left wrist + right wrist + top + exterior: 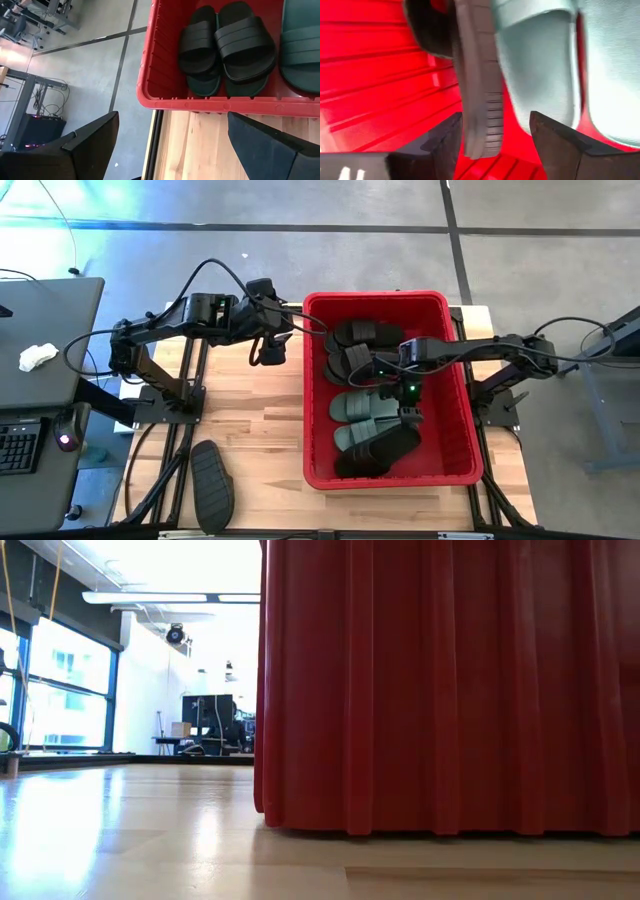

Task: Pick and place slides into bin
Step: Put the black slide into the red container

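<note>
Filling the red bin [455, 390], green and black ribbed slides [365, 408]; both arms' fingers spread, empty.

A red bin [455, 470] sits centre-right, holding several slides [365, 408]. One dark slide [212, 483] lies lower left on the table [260, 430].

Red bin [452, 385] on table's right half, holding black and green slides [365, 408] lying flat and overlapping. One dark slide [212, 484] lies alone on table near front-left, outside bin.
</note>
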Tool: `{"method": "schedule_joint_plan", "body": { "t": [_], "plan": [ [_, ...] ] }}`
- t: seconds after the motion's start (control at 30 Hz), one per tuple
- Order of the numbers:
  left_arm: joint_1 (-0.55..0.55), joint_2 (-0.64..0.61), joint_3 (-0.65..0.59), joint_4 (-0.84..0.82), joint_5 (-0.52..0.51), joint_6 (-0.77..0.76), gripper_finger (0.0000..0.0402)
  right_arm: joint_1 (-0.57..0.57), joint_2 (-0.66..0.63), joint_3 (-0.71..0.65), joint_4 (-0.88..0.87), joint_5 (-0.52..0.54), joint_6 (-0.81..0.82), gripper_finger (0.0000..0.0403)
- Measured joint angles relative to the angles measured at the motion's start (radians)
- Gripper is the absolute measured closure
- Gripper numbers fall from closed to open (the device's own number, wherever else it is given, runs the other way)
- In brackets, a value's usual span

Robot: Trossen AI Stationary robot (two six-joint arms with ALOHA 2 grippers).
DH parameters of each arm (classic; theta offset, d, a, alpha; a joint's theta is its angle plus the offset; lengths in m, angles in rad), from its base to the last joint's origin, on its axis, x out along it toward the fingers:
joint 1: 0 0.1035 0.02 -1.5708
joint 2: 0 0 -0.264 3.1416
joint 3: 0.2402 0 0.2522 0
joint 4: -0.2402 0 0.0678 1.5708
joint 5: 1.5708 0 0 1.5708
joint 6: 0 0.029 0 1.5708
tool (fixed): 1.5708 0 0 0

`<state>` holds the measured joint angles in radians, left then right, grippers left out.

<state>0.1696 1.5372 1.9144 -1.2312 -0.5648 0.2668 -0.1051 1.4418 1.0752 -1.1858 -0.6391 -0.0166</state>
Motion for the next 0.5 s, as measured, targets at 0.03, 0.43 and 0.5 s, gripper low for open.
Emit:
{"method": "schedule_joint_plan", "body": {
  "t": [0.03,0.43,0.5],
  "plan": [
    [0.0,0.0,0.0,0.0,0.0,0.0,0.0048,0.002,0.0,0.0,-0.003,-0.01,-0.002,0.0183],
    [0.0,0.0,0.0,-0.001,0.0,0.001,0.0048,0.076,0.0,0.0,0.017,0.021,0.037,0.0183],
    [0.0,0.0,0.0,-0.001,0.0,0.001,0.0048,0.08,0.0,0.0,0.043,0.034,0.046,0.0183]
  ]
}}
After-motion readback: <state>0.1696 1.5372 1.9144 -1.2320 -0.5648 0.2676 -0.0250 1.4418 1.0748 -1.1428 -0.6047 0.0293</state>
